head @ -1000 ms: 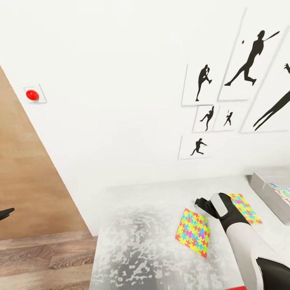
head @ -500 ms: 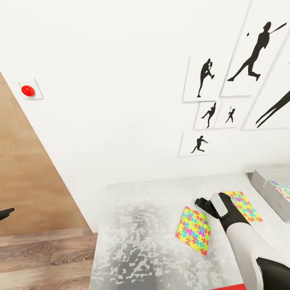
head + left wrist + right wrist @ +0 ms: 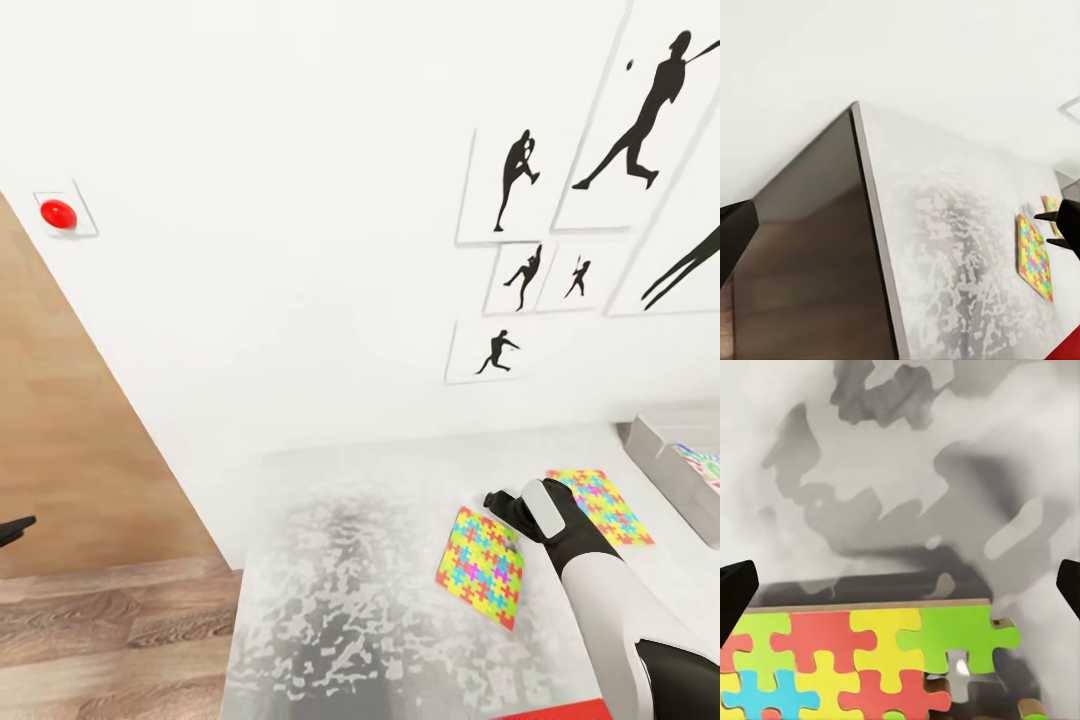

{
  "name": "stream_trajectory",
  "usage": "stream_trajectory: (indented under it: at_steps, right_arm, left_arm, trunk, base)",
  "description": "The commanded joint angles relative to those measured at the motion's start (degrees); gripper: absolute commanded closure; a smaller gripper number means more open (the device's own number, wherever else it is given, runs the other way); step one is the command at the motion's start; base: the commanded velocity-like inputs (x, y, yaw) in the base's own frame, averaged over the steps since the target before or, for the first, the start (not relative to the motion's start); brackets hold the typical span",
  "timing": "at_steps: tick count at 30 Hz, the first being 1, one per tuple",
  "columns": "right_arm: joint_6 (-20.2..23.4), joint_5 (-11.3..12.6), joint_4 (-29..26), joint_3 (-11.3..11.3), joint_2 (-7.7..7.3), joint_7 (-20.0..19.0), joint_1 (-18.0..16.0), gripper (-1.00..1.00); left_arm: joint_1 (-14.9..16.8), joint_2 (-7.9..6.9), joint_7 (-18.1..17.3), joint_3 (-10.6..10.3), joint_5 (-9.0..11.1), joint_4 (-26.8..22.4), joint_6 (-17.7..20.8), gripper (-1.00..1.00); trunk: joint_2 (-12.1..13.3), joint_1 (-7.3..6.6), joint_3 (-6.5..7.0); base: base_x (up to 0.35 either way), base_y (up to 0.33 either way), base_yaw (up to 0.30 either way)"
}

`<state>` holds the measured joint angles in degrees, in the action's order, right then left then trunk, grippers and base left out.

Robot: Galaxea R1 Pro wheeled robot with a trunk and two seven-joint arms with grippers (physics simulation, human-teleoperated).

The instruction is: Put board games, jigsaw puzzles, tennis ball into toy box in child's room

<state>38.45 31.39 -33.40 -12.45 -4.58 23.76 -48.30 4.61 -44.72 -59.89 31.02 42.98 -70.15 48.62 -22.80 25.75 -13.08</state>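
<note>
Above the near jigsaw puzzle, right gripper hovers, fingers spread wide apart, nothing held. Puzzle lies flat on table, directly beneath the fingers, one straight edge crossing between them; long axis runs diagonally away from the robot. Second puzzle sits just behind the wrist, toy box further right. Left gripper well apart over floor, state unclear; right arm nearer

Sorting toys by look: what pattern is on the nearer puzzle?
Bright multicoloured jigsaw pieces on the puzzle; clearest in the right wrist view.
</note>
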Motion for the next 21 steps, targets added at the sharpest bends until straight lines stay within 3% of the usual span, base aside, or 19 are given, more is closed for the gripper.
stream_trajectory:
  at_steps: [1, 21]
  right_arm:
    - [0.1, 0.6, -0.1, 0.0, 0.00, 0.5, 0.0, -1.00]
    - [0.1, 0.6, -0.1, 0.0, -0.03, 0.5, 0.0, -1.00]
  left_arm:
    - [0.0, -0.02, -0.1, 0.0, 0.2, 0.0, 0.3, -1.00]
    - [0.0, -0.01, -0.1, 0.0, 0.2, 0.0, 0.3, -1.00]
  trunk:
    - [-0.1, 0.03, -0.21]
    - [-0.1, 0.03, -1.43]
  base:
    - [0.000, 0.000, 0.000]
    - [0.000, 0.000, 0.000]
